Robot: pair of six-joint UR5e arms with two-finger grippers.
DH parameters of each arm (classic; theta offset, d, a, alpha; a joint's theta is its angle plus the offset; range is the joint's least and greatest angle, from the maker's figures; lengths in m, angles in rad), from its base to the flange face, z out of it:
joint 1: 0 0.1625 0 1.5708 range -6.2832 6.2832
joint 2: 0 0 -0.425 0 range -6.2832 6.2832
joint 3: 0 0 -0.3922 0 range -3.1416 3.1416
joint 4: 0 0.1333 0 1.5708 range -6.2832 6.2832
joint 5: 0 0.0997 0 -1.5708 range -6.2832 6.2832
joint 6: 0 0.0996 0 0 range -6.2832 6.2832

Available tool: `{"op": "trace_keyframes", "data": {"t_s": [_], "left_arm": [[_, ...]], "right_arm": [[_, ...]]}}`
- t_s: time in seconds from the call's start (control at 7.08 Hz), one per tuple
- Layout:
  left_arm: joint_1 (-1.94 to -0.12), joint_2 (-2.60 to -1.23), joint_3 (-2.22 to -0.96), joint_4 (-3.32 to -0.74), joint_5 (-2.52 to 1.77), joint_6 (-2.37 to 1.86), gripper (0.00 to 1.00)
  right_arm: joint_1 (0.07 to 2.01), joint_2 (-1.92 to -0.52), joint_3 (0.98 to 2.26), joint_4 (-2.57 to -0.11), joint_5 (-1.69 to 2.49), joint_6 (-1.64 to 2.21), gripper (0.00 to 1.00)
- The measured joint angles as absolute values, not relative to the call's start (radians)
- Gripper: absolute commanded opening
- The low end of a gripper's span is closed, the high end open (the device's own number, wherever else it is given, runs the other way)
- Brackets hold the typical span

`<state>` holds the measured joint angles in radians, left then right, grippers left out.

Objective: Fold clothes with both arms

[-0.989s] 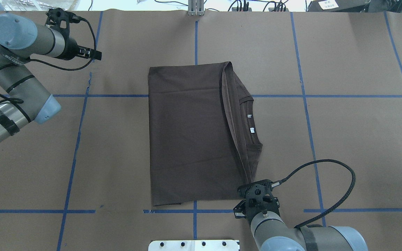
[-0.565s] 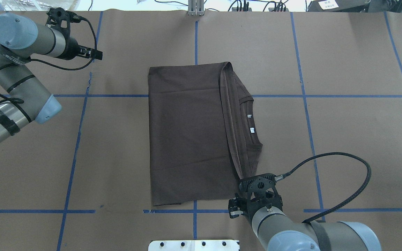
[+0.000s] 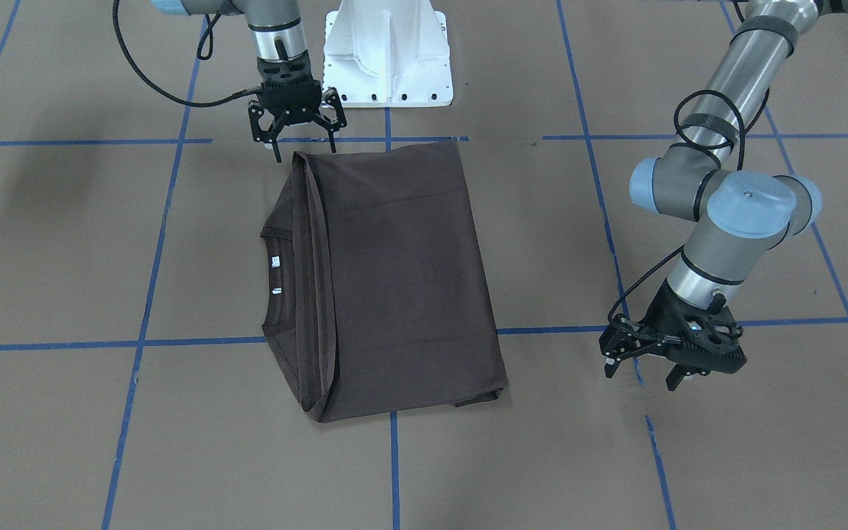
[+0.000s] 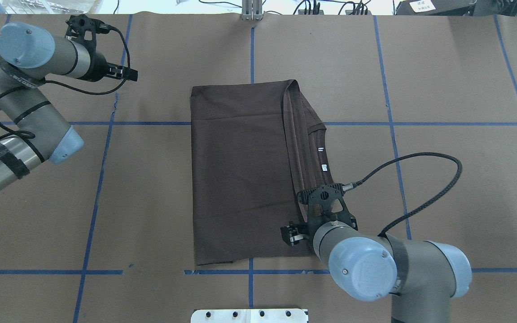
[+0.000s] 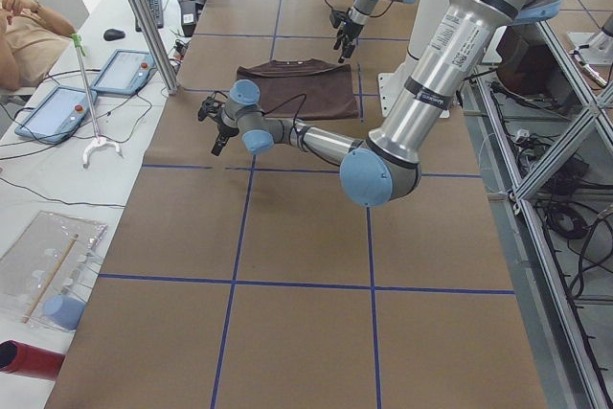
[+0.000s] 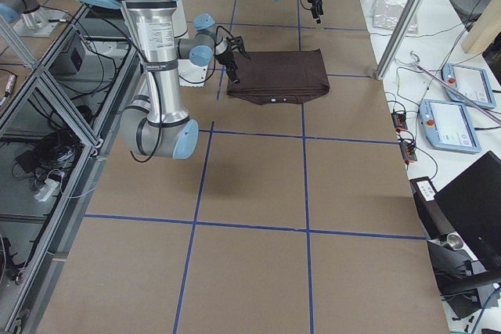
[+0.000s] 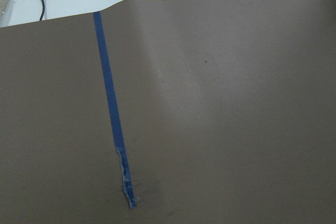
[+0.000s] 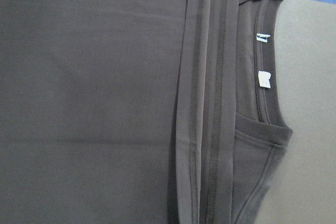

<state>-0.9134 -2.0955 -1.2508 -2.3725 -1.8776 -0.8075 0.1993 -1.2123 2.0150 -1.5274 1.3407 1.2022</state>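
The clothes are one dark brown T-shirt (image 4: 240, 170) folded into a rectangle mid-table, its collar (image 3: 269, 283) and white neck tags (image 4: 324, 168) showing along one side. My right gripper (image 3: 305, 149) hangs open just over the shirt's corner nearest the robot base, holding nothing; in the overhead view its wrist hides most of it. The right wrist view is filled by the shirt (image 8: 105, 103), its stacked hems and collar. My left gripper (image 3: 641, 377) is open and empty above bare paper, well apart from the shirt (image 3: 394, 280). It also shows as the left gripper (image 4: 128, 75) at the far left.
Brown paper with blue tape lines (image 4: 101, 170) covers the table. The white pedestal base (image 3: 387, 51) stands behind the shirt. The left wrist view shows a torn tape end (image 7: 126, 182). A seated person (image 5: 29, 31), tablets (image 5: 57, 107) and a metal post (image 5: 144, 16) are beyond the far edge.
My right gripper has opened and risen above the shirt's near right corner. The left gripper has shifted slightly right. The shirt's folded edge has shifted slightly left; the rest has not moved.
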Motion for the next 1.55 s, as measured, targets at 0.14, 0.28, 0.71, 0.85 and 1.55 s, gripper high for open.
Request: {"op": "trace_keyframes", "data": {"t_s": [0.14,0.28,0.71,0.85,1.55], "left_arm": [[-0.905,-2.095,-1.253,-2.373,-1.878,-0.817,1.0],[-0.901,-2.095,-1.253,-2.373,-1.878,-0.82,1.0],[-0.897,-2.095,-1.253,-2.373,-1.878,-0.821,1.0],[-0.896,-2.095,-1.253,-2.373,-1.878,-0.822,1.0],[-0.896,-2.094,-1.255,-2.373,-1.878,-0.822,1.0]], "right_arm": [[0.23,-1.16,1.976,-1.606,1.383,1.158,1.0],[0.243,-1.128,1.958,-1.68,1.405,1.135,1.0],[0.244,-1.107,1.901,-1.733,1.425,1.12,1.0],[0.242,-1.107,1.885,-1.733,1.427,1.12,1.0],[0.274,-1.122,1.872,-1.779,1.426,1.047,1.0]]}}
